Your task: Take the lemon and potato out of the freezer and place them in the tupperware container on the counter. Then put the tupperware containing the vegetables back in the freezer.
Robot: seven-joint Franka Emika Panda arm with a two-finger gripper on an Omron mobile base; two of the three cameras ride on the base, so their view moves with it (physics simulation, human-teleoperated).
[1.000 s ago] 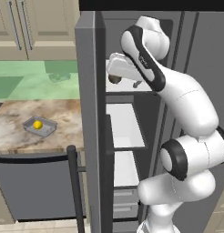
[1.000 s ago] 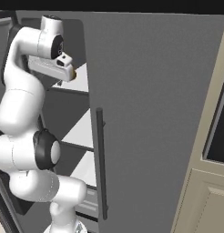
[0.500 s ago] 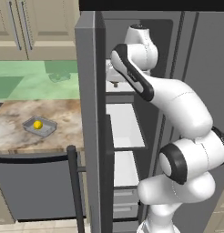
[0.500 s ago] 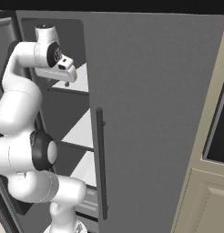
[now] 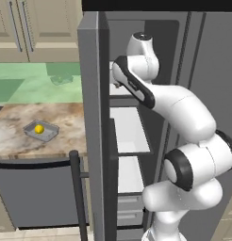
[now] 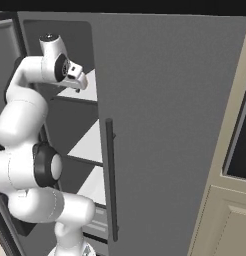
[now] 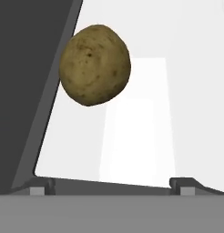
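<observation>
The arm reaches into the open freezer (image 5: 132, 132) at the level of an upper white shelf (image 7: 145, 127). In the hand view the gripper (image 7: 111, 186) stands wide open, its two dark tips spread at the bottom with nothing between them. Ahead of it the potato (image 7: 95, 64) sits on that shelf toward the left edge, close to the dark freezer wall; it is well clear of the fingertips. In the base views the potato is hidden behind the hand and the door edge, and the gripper is plain to see in the right one, tucked just inside the compartment. On the worktop (image 5: 14, 134), near its front edge, the container (image 5: 41, 131) holds the lemon (image 5: 38, 128). The container's far wall looks faint, probably translucent. The freezer's lower drawers are cut off by the arm's base.
</observation>
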